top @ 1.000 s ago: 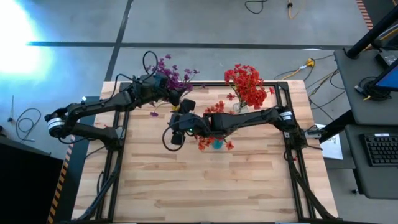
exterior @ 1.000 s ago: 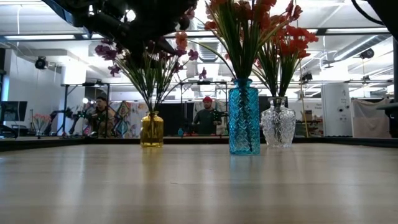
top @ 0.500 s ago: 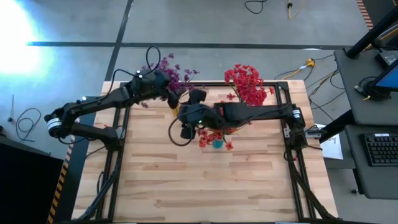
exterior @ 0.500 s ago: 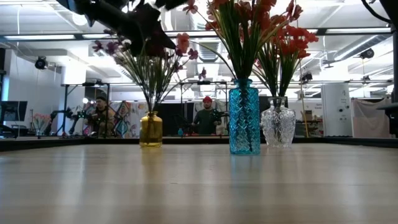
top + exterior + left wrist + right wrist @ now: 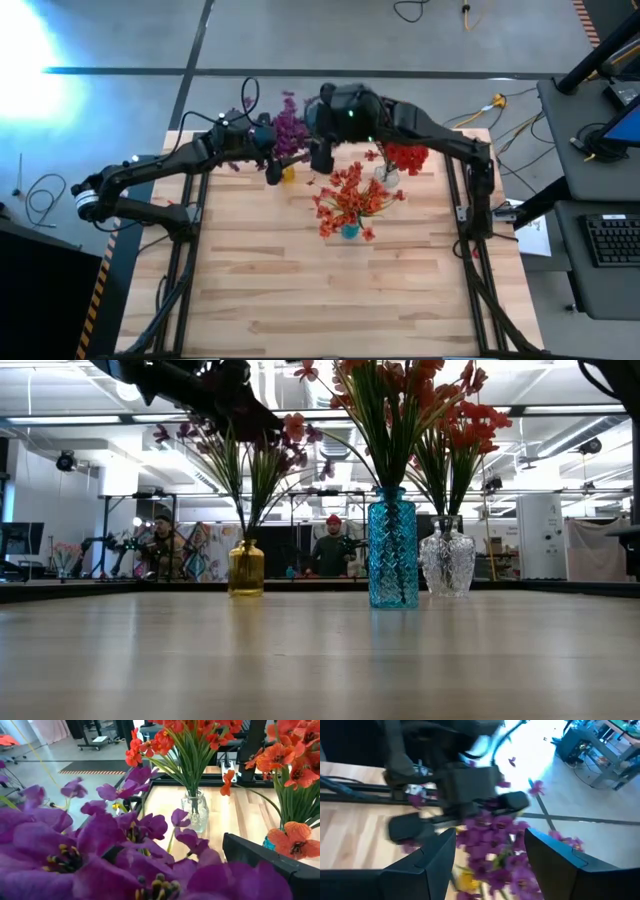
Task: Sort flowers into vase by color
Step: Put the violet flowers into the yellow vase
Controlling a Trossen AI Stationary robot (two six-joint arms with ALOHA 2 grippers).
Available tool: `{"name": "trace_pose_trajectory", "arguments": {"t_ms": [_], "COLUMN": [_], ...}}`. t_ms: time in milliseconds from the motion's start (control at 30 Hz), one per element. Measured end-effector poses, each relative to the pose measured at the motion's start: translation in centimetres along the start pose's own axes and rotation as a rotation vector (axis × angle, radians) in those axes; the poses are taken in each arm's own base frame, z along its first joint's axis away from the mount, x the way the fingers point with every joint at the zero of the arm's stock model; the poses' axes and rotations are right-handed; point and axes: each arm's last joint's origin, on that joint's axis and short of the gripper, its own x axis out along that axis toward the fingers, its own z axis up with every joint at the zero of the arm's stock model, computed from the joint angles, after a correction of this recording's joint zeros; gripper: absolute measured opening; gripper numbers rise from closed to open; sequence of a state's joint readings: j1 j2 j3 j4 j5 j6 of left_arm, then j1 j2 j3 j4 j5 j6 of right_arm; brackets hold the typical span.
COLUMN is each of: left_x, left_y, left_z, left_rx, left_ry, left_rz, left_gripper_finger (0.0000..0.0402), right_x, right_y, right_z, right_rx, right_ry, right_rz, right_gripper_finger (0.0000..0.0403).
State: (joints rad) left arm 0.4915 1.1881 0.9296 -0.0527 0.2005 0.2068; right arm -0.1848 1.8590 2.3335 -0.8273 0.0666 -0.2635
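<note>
Purple flowers (image 5: pixel 289 127) in yellow vase (image 5: pixel 246 568); red flowers (image 5: pixel 349 200) in blue vase (image 5: pixel 392 547). Right gripper (image 5: pixel 490 865) wide open; left gripper (image 5: pixel 272 160) unclear.

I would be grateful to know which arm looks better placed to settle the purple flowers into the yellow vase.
Probably the left: its gripper sits right beside the purple flowers above the small yellow glass vase. The right gripper, fingers open, hovers at the bunch's other side.

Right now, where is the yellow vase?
In the high view the yellow vase stands near the table's far edge, left of the blue vase, holding the purple flowers. Both claws, left and right, hover beside it.
</note>
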Motion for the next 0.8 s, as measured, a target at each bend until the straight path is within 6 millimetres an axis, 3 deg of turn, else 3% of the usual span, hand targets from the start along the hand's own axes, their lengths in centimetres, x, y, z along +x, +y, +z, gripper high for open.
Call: {"name": "trace_pose_trajectory", "arguments": {"t_ms": [133, 233, 533, 800], "left_x": [0.0, 0.0, 0.0, 0.0], "left_y": [0.0, 0.0, 0.0, 0.0], "left_z": [0.0, 0.0, -0.1, -0.1], "left_rx": [-0.019, -0.026, -0.037, -0.045], "left_ry": [0.001, 0.0, 0.006, 0.011], "left_rz": [0.003, 0.004, 0.006, 0.007], "left_gripper_finger": [0.0314, 0.0314, 0.0314, 0.0314], "right_x": [1.0, 1.8, 5.4, 7.3], "right_y": [-2.1, -2.6, -1.9, -1.4], "right_z": [-1.0, -1.4, -3.6, -5.3], "right_rx": [-0.004, -0.016, -0.06, -0.056], "right_ry": [0.01, -0.019, -0.087, -0.115], "right_rz": [-0.025, -0.009, 0.005, -0.005], "right_gripper_finger": [0.0228, 0.0228, 0.0228, 0.0228]}}
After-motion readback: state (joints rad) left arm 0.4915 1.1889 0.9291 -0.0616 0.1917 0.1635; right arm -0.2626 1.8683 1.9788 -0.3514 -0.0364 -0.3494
